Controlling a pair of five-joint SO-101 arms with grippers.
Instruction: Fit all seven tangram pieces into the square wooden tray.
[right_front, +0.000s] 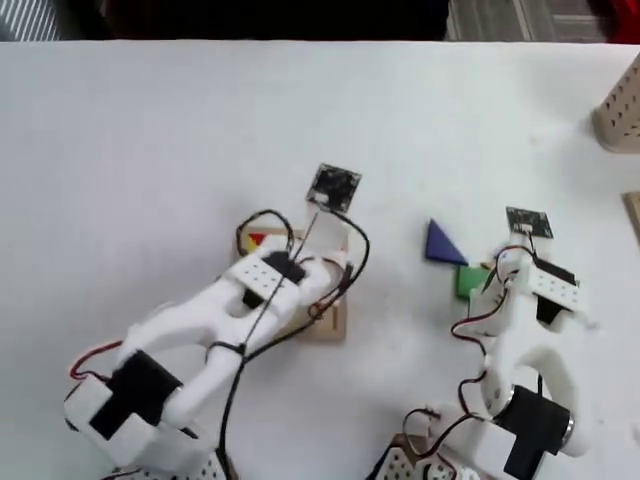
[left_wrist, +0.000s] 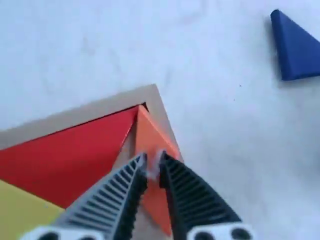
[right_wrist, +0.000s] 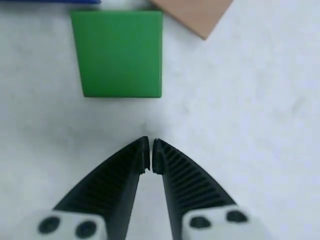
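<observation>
The orange triangle (left_wrist: 148, 134) is laid in the tray (left_wrist: 90, 111) corner, tip pointed into it. The left gripper (left_wrist: 152, 162) and right gripper (right_wrist: 150, 146) are closed, nothing clamped.

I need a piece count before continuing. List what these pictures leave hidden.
High view: the left arm covers most of the tray, hiding its pieces.
Left wrist view: yellow piece cut by the edge.
Right wrist view: tan shape cut by the edge; piece or tray unclear.
</observation>
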